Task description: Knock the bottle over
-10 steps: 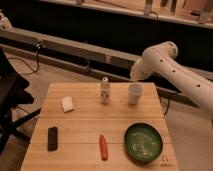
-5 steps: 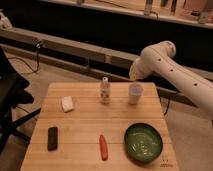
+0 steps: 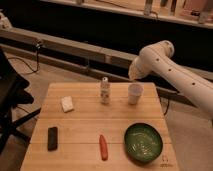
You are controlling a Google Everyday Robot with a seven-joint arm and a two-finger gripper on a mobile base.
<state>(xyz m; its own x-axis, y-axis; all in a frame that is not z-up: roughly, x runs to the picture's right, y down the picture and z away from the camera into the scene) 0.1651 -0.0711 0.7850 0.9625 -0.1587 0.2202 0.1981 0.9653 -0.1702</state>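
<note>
1. None of the task is done as far as I can judge: the bottle (image 3: 104, 90) stands upright near the back edge of the bench (image 3: 85, 127), roughly midway along it
2. My fingers (image 3: 133, 76) are at the end of my arm (image 3: 172, 72), which comes in from the right, above and behind the white cup (image 3: 134, 93); I cannot tell how they are set
3. They are near the bottle but apart from it, off to its right, with the cup standing just beside the bottle on that same side
4. What is left is the whole job, I judge: bring my fingers across to the bottle without catching the cup, then push it sideways until it tips
5. Further off on the bench lie a white block (image 3: 67, 104), a dark block (image 3: 52, 138), a red carrot-like piece (image 3: 103, 147) and a green bowl (image 3: 143, 142), none near my likely path
</note>
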